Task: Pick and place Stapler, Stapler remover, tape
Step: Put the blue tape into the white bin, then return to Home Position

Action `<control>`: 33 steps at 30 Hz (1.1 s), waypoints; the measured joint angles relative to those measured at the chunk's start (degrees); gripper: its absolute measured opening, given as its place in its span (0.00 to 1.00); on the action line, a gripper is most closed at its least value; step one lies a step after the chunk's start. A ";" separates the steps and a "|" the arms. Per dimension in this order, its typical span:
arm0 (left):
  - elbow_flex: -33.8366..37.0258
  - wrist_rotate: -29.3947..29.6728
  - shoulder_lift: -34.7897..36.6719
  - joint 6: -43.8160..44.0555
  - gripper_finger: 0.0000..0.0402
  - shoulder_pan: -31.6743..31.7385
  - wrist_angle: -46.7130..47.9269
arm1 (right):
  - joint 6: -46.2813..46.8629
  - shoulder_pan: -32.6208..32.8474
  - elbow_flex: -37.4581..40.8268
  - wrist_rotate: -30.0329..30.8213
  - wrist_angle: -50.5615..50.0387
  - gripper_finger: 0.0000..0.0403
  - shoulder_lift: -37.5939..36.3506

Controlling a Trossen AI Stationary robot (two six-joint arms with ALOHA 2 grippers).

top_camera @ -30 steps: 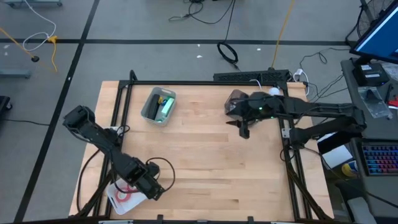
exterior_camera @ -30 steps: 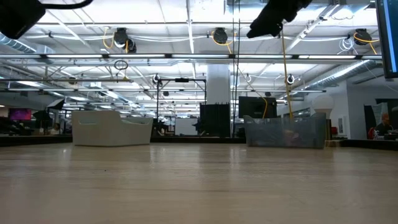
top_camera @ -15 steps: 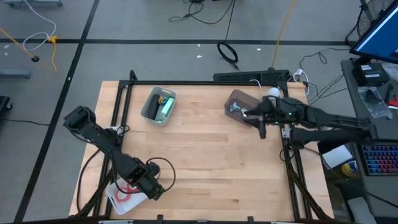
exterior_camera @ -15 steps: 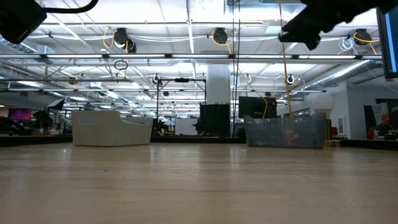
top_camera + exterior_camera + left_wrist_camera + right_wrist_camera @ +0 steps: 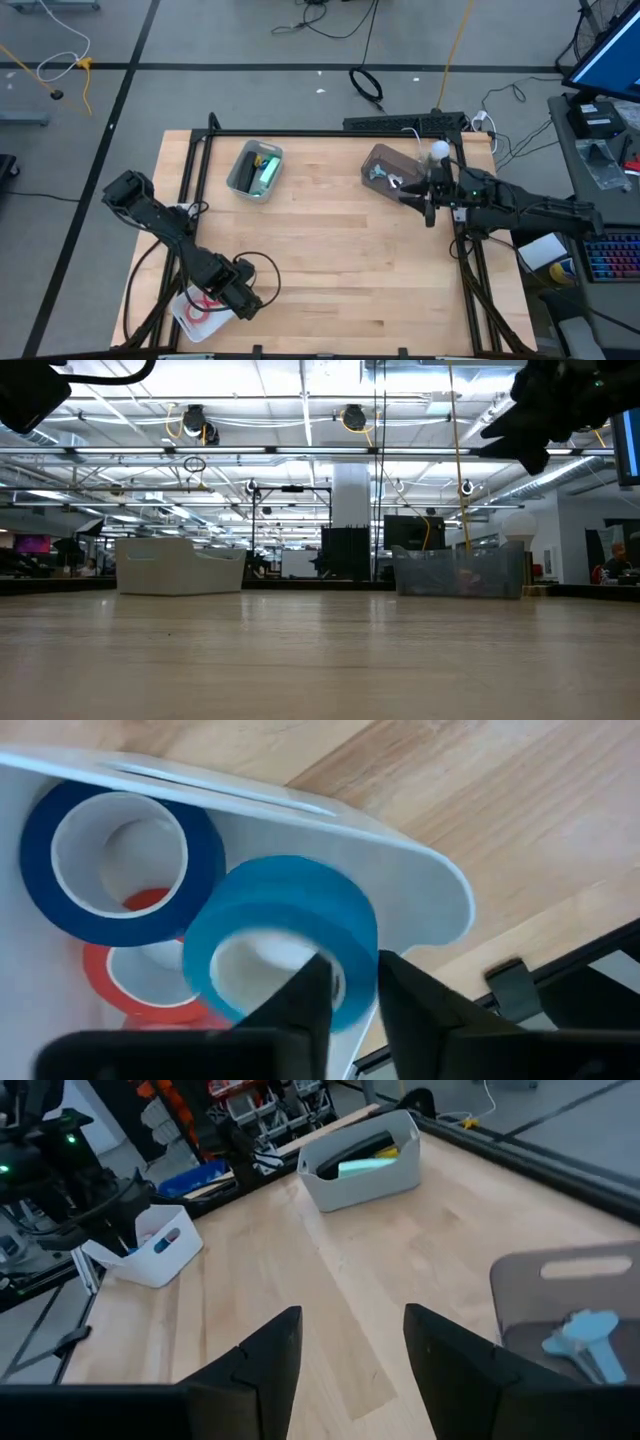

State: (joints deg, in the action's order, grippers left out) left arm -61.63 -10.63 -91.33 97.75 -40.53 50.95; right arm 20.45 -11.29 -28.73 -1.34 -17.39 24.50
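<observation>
While the left gripper (image 5: 345,990) pinches the rim of a light blue tape roll (image 5: 285,935) over the white tray (image 5: 190,312) at the table's near left, the right gripper (image 5: 350,1345), fingers spread and empty, hovers beside the brown bin (image 5: 385,167) at far right.

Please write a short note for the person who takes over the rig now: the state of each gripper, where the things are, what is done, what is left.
Left gripper: over the white bin at the table's near left corner, jaws straddling the wall of a light blue tape roll; whether they grip it cannot be told.
Right gripper: open, empty, raised beside the brown bin.
In the white bin: also a dark blue roll and a red roll.
Grey bin: holds a green item.
Brown bin: holds a pale blue tool.
No task items seen loose on the table.
</observation>
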 joint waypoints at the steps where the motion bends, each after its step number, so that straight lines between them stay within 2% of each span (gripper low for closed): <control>1: 0.00 -0.08 0.00 0.00 0.22 0.00 -0.05 | 0.49 0.00 0.50 0.00 -0.02 0.43 -0.33; 8: 0.00 -2.40 0.00 0.23 0.39 0.00 -0.29 | 1.37 0.00 1.62 0.00 0.02 0.43 -0.80; 14: -0.36 -2.29 0.89 3.37 0.43 0.00 -1.20 | 1.02 0.00 1.64 0.00 1.25 0.43 -0.80; 16: -1.65 1.28 1.88 3.37 0.43 0.00 -1.24 | 0.66 0.00 1.64 0.65 0.12 0.42 -0.80; 19: -4.23 9.80 4.29 1.96 0.41 0.00 -1.31 | 1.42 0.02 1.66 3.17 -3.65 0.42 -0.80; 23: -7.40 18.17 8.38 -1.68 0.39 0.26 -1.34 | 0.99 0.00 1.68 2.59 -4.67 0.42 -0.82; 29: -8.48 32.73 15.46 -12.07 0.38 0.28 -1.21 | -3.33 0.02 1.68 1.22 -1.74 0.42 -2.45; 33: -8.48 40.54 19.70 -22.95 0.38 0.35 -1.00 | -3.58 0.02 1.68 0.82 -1.73 0.42 -3.97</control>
State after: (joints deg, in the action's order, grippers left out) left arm -70.11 29.91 -71.63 74.81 -40.18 49.95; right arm 16.87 -11.27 -27.05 -0.53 -19.11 20.53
